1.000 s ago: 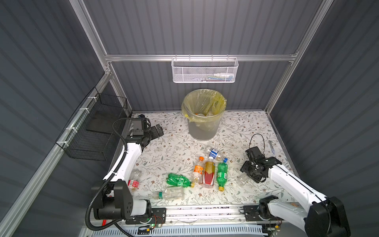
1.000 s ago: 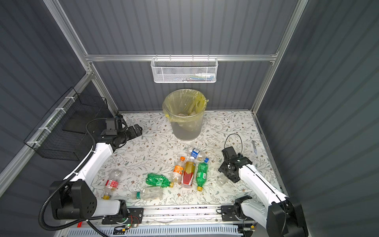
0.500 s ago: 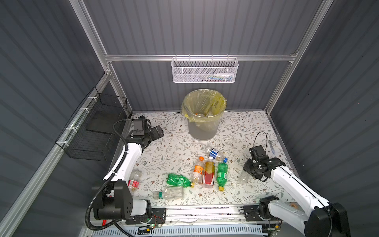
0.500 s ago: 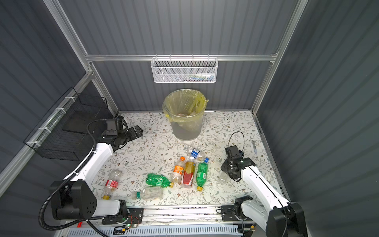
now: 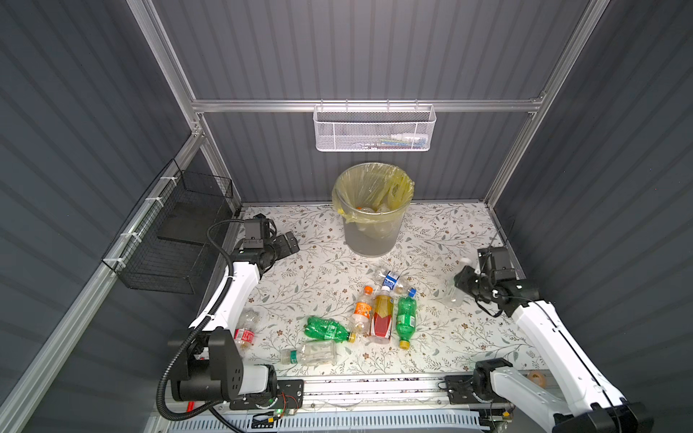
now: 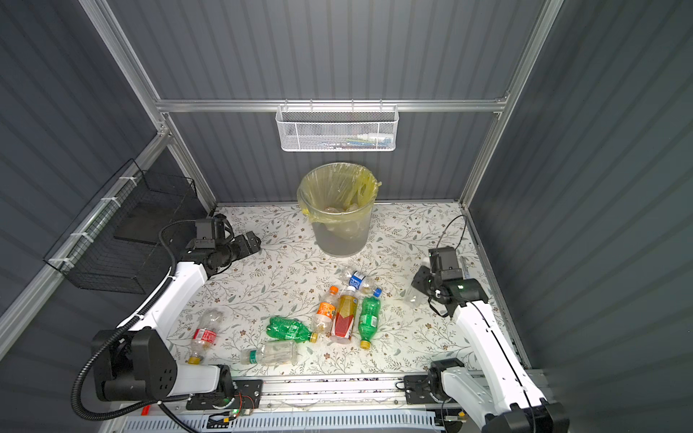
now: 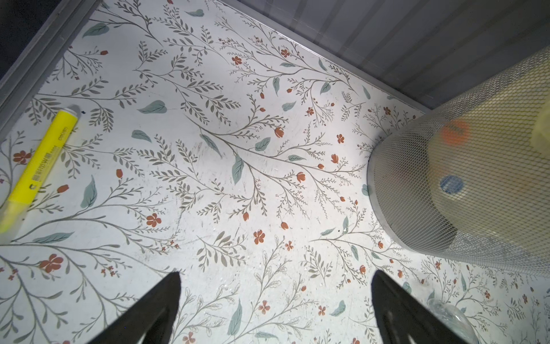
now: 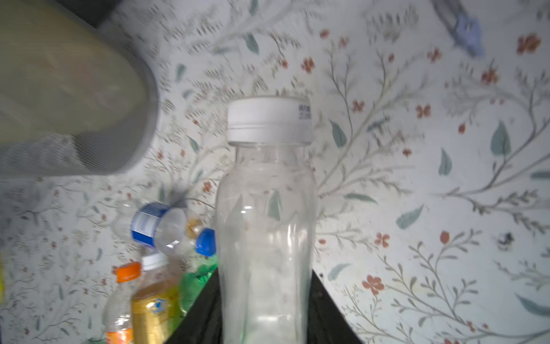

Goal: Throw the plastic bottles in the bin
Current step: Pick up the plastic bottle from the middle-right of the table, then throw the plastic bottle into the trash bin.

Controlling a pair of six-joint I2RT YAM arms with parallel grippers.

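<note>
Grip's on: right hand (image 5: 462, 286) clamps the white-capped bottle (image 8: 265, 208), left hand (image 7: 275, 277) sits open; next I'd lift it over the bin (image 5: 369, 240).

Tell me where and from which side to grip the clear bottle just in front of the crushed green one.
Probably grip the clear bottle across its mid-body, coming straight down from above. It lies flat on its side with nothing on top; its near side is free, though the crushed green bottle lies close behind.
</note>
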